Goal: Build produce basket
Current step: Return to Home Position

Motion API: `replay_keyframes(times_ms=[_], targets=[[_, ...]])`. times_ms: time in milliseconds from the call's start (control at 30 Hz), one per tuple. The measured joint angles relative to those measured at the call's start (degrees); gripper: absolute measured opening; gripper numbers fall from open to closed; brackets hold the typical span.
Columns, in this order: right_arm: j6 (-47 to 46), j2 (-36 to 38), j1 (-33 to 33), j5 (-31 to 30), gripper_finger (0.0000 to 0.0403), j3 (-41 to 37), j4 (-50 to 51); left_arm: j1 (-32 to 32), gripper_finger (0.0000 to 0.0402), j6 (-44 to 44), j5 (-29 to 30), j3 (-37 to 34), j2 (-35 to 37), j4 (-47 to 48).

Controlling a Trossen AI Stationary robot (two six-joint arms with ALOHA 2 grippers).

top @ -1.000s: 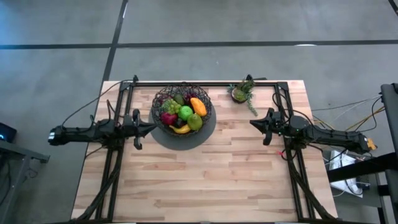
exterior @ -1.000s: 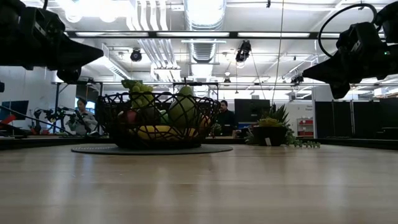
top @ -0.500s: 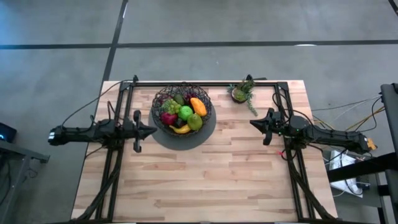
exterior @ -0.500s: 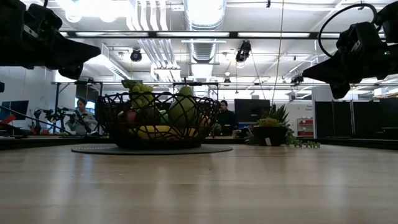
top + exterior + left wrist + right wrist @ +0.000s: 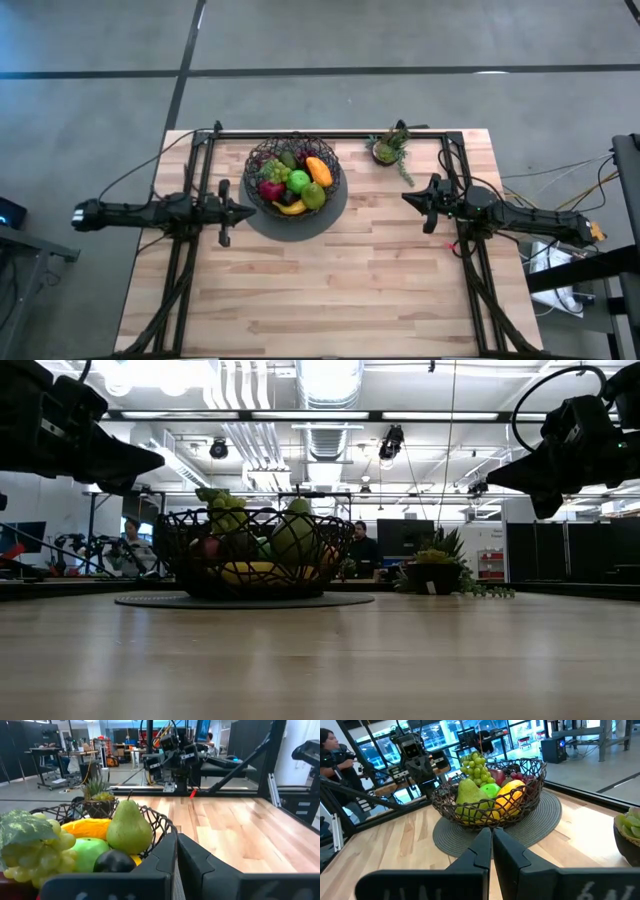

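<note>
As good as finished, judging by how things lie. Dark wire basket (image 5: 251,170) loaded and parked on a round grey mat (image 5: 333,214) on the far half of the table (image 5: 350,290), left of centre. No loose produce to be seen on the bare wood. Nothing left to load, as far as these views tell; probably only the parking of the arms to complete.

In the air just beside the basket, on its left: the left end effector (image 5: 246,211), fingers (image 5: 160,860) pressed flat together with nothing between them. Well apart on the other side, near the potted plant (image 5: 387,148): the right end effector (image 5: 407,197), likewise closed and empty.

Counted inside the basket:
- one pear (image 5: 129,827)
- one green apple (image 5: 89,854)
- one red apple (image 5: 272,189)
- one banana (image 5: 291,207)
- one orange-yellow fruit (image 5: 318,170)
- one bunch of green grapes (image 5: 31,845)
- one bunch of purple grapes (image 5: 275,172)
- two dark round fruits (image 5: 114,861), plum or avocado, hard to tell which

Nine pieces in all, heaped a little above the rim in the low view. Elsewhere on the table: one mat, one potted plant, and nothing more of the task's own.
</note>
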State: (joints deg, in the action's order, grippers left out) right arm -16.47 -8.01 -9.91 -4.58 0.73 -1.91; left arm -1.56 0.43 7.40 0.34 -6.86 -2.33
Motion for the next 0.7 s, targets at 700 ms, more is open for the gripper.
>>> replay_keyframes(times_ms=[700], targets=[[0.0, 0.0, 0.0, 0.0, 0.0009, 0.0, 0.0, 0.0, 0.0000, 0.0, 0.1, 0.0, -5.3, -0.1]])
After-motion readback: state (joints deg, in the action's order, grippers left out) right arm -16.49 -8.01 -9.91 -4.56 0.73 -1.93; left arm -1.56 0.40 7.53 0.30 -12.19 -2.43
